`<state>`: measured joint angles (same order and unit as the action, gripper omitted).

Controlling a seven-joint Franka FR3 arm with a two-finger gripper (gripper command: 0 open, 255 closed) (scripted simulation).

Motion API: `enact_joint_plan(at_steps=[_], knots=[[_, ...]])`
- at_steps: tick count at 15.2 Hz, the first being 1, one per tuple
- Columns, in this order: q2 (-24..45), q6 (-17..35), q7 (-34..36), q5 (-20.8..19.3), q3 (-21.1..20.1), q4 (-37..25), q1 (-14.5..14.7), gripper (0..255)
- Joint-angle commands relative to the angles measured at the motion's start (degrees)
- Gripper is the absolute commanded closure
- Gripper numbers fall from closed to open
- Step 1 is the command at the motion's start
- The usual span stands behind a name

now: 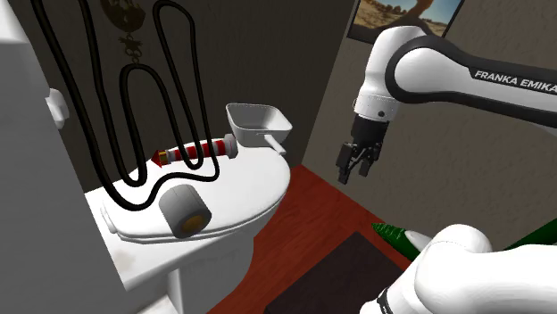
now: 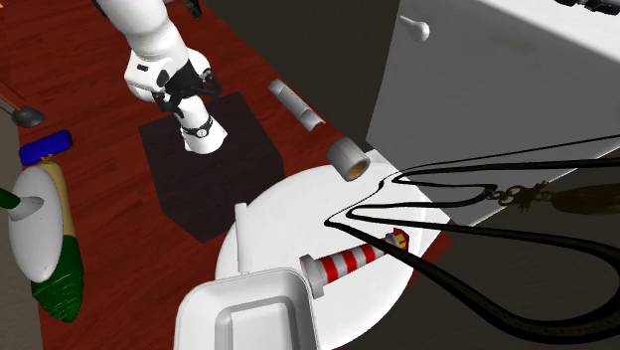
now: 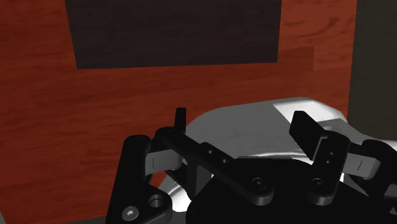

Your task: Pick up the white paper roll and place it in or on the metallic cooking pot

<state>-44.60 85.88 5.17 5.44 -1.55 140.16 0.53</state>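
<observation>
Looking at how things lie, I'd say this is right at the start, the reach-for-the-roll step, with nothing grabbed yet. The gripper (image 1: pixel 355 174) hangs in the air off to the side of the toilet, over the red wood floor (image 1: pixel 312 201), well apart from everything on the lid. In the wrist view its two fingers (image 3: pixel 310 130) stand wide apart with nothing between them, so the jaws are open and empty. The paper roll (image 1: pixel 183 211) lies on its side near the front edge of the closed toilet lid (image 1: pixel 241 178); it looks grey, with a yellowish core end facing the shoulder camera. The pot (image 1: pixel 253 132) is drawn plain white rather than shiny and sits at the far end of the lid, toward the shoulder view's right. Between the two there's a red-and-white striped thing (image 1: pixel 198 152), plus a loopy black cable (image 1: pixel 134 98) draped over the lid, with one loop passing close behind the roll. Next move imo: swing over toward the shoulder view's left, come down with the fingers straddling the roll's round body, and mind that cable, since it looks like an easy snag.
</observation>
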Motion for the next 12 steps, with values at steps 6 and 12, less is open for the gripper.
enact_joint_plan(at_steps=[6,12], knots=[[-3.5,14.0,4.2,3.3,-7.0,7.7,3.0,0],[-2.9,32.5,10.0,6.1,-17.0,14.1,6.1,0]])
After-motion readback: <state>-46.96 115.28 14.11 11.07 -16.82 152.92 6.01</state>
